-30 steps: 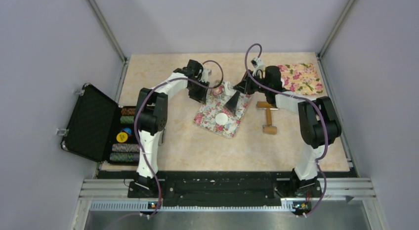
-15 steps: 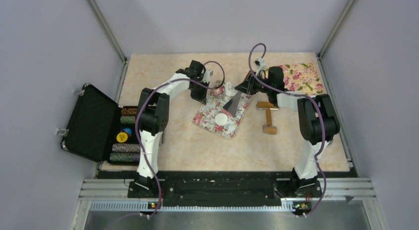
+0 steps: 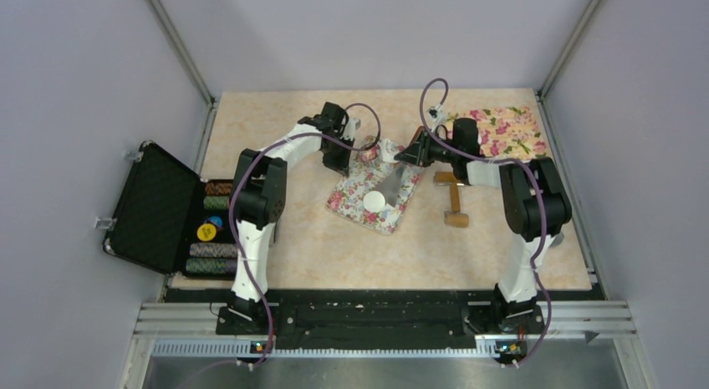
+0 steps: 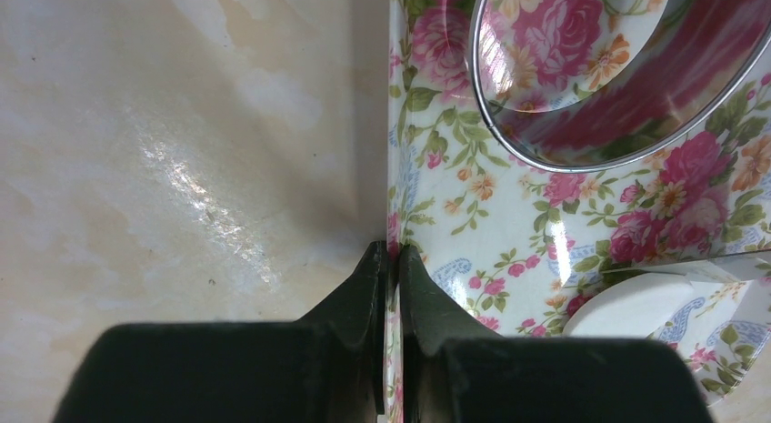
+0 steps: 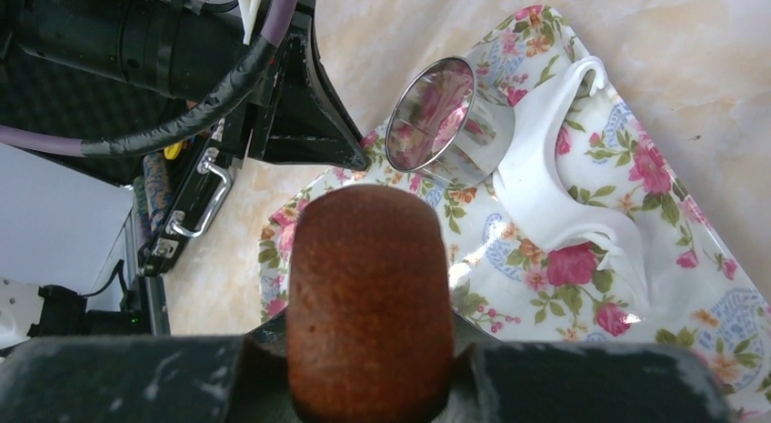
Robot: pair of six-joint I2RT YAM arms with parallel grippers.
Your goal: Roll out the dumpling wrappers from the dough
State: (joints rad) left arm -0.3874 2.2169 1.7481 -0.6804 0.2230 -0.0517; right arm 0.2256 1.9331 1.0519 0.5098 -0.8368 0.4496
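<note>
Left wrist view shows the left fingers [image 4: 377, 277] pinched together on the edge of the floral mat [image 4: 482, 205], beside a round metal cutter [image 4: 591, 86]. A flat round white dumpling wrapper [image 3: 375, 201] lies on the mat's near part. The right fingers [image 5: 273, 368] clamp a brown wooden spatula handle; I'd lower it level, pressing lightly outward.

You have a floral mat [image 3: 355, 192] mid-table [image 3: 334, 255], with a shiny metal ring [image 5: 445, 123] on its far corner. A second floral mat [image 3: 504, 131] lies far right. Just right of the first mat rests a wooden roller [image 3: 454, 201]. At your left, an open black case [image 3: 155, 207] holds stacked chips [image 3: 209, 249]. A brown wooden handle [image 5: 368, 296] fills the right wrist view.
</note>
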